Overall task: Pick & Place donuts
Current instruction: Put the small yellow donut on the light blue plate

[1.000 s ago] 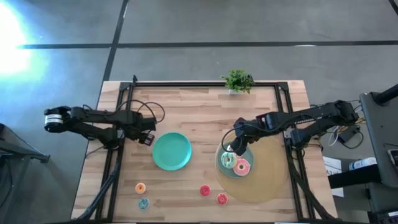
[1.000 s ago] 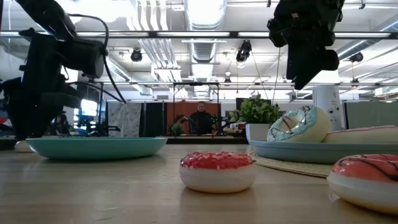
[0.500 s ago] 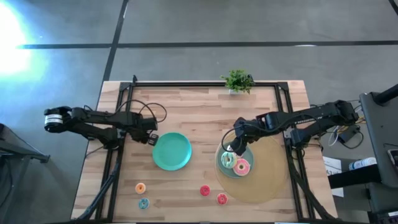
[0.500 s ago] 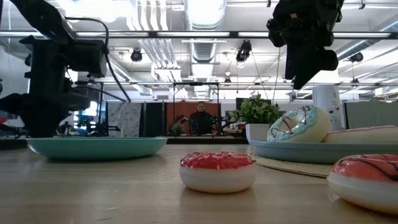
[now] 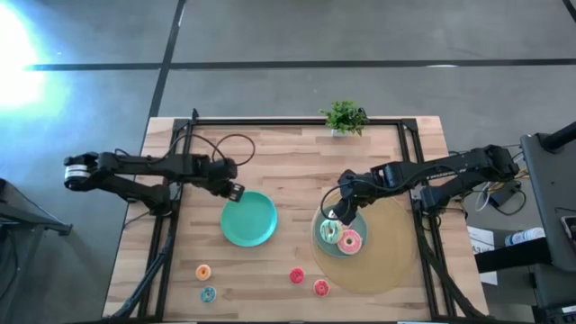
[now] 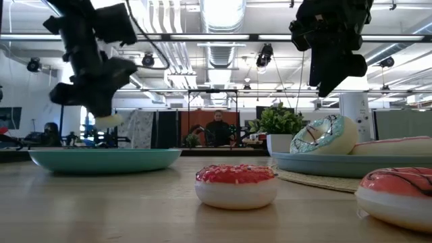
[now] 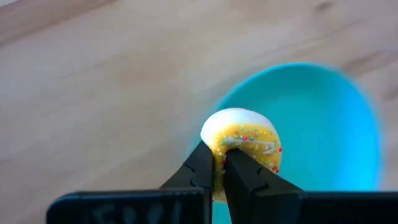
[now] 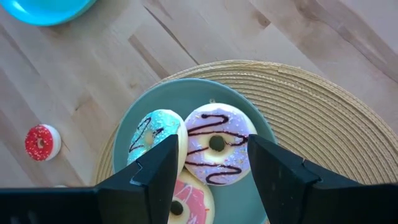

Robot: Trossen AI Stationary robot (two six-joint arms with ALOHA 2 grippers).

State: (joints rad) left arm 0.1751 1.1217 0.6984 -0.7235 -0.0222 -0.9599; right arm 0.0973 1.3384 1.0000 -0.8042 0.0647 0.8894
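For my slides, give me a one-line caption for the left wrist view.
Left gripper shut on a yellow-iced donut, held over the edge of the empty teal plate.

The left arm reaches in from the left edge of the tabletop toward the middle. Its left gripper (image 5: 233, 191) is up in the air, with its fingers (image 7: 202, 167) squeezed together. The right arm reaches in from the right edge. Its right gripper (image 5: 334, 214) hangs high with its fingers (image 8: 163, 165) partly open.
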